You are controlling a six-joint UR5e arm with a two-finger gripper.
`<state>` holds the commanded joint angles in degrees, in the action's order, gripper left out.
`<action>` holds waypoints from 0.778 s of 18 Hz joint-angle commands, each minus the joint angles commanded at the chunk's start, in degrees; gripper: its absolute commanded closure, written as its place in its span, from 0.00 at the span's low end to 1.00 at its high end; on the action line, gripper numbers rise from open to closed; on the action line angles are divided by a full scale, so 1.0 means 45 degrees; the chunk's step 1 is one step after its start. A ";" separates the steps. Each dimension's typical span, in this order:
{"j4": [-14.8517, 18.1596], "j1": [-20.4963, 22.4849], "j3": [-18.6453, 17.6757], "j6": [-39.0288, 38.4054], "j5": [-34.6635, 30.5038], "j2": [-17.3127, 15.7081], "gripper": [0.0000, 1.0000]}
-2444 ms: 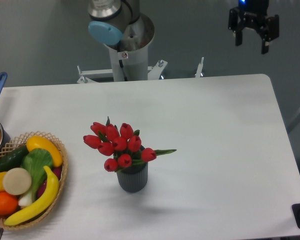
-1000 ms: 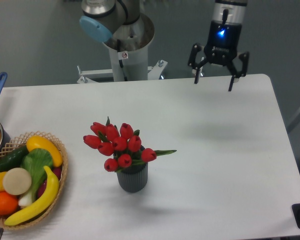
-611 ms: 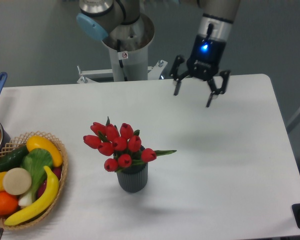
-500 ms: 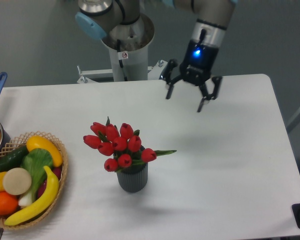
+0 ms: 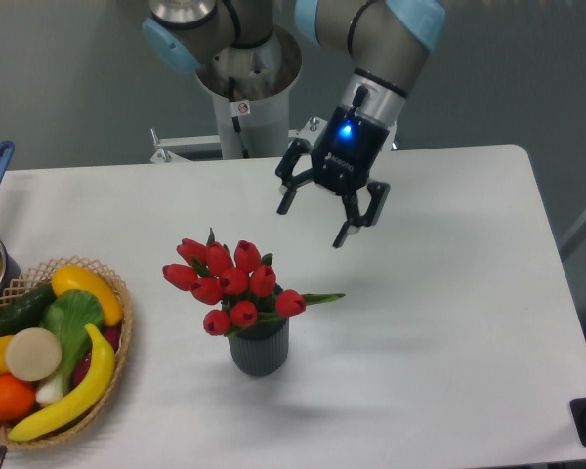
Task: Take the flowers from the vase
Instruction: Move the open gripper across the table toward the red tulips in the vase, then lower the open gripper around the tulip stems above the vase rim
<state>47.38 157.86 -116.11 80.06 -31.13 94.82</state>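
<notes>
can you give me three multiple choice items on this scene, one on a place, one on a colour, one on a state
1. Where are the flowers?
A. in the basket
B. in the vase
C. lying on the table

2. What colour are the tulip buds?
A. yellow
B. white
C. red

3. What state is the gripper in?
A. open and holding nothing
B. shut on the stems
C. shut on the vase rim

Answers:
1 B, the stems go down into the dark grey ribbed vase near the middle of the table, apart from the woven basket of fruit at the left.
2 C, every bud in the bunch is red.
3 A, its fingers are spread with nothing between them, above and to the right of the bunch.
</notes>
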 joint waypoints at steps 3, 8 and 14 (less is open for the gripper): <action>-0.0352 -0.0079 0.0157 0.0236 0.0277 0.0529 0.00; -0.0372 -0.0372 0.0274 0.0216 0.0336 0.0783 0.00; -0.0411 -0.0684 0.0781 0.0216 0.0336 0.1506 0.00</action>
<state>45.53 154.78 -112.59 81.04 -29.62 101.60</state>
